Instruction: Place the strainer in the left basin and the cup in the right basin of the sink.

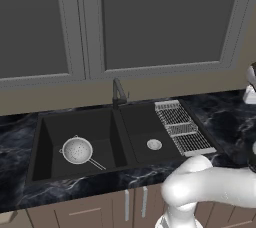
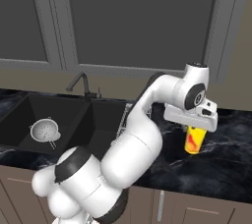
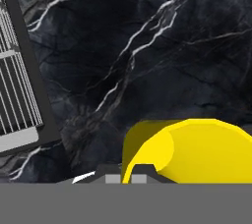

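A wire drying rack (image 1: 182,128) lay along the black marbled bench (image 1: 227,119); grey cabinet doors (image 1: 160,19) hung above.

No readable text, label, brand, number or sign anywhere; yellow cup (image 2: 195,140) carries red-orange patch, no lettering legible; cabinet doors (image 1: 160,17), marbled countertop (image 3: 162,46) and drying rack (image 1: 182,127) bear no markings.
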{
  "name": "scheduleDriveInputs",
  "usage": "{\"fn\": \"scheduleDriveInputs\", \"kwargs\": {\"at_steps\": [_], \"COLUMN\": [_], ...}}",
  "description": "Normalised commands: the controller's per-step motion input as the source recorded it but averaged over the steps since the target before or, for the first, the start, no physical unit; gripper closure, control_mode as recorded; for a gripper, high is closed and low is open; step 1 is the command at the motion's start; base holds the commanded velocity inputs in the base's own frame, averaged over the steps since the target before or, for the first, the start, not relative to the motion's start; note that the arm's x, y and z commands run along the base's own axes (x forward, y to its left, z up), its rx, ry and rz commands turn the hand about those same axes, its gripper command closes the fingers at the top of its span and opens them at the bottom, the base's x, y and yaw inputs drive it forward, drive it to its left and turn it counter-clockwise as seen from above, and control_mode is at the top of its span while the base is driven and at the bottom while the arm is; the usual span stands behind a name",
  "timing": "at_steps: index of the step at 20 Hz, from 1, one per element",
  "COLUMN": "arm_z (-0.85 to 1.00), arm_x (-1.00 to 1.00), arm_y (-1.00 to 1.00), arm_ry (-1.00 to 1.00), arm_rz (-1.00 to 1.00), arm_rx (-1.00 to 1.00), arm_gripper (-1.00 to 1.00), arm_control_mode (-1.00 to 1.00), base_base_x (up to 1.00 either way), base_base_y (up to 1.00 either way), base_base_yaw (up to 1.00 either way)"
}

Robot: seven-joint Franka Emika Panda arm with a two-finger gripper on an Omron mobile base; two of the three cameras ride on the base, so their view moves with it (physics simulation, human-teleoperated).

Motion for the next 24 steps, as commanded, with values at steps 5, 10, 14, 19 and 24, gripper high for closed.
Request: {"fn": "scheduleDriveInputs", "kwargs": {"at_steps": [5, 10, 14, 19, 24], "arm_z": [0.01, 0.03, 0.11, 0.09, 0.02], "arm_x": [-0.61, -0.4, -0.1, 0.0, 0.01], "arm_y": [1.0, 1.0, 1.0, 0.99, 0.8], "arm_ry": [-0.08, -0.09, -0.1, -0.05, -0.03], "arm_rz": [0.0, 0.0, 0.0, 0.01, 0.03], "arm_rx": [0.0, 0.0, 0.0, 0.0, 0.0], "arm_gripper": [1.0, 1.0, 1.0, 1.0, 1.0], "arm_control_mode": [-1.0, -1.0, -1.0, -1.0, -1.0], "base_base_x": [0.0, 0.0, 0.0, 0.0, 0.0], "base_base_y": [0.0, 0.0, 0.0, 0.0, 0.0], "base_base_yaw": [0.0, 0.0, 0.0, 0.0, 0.0]}}
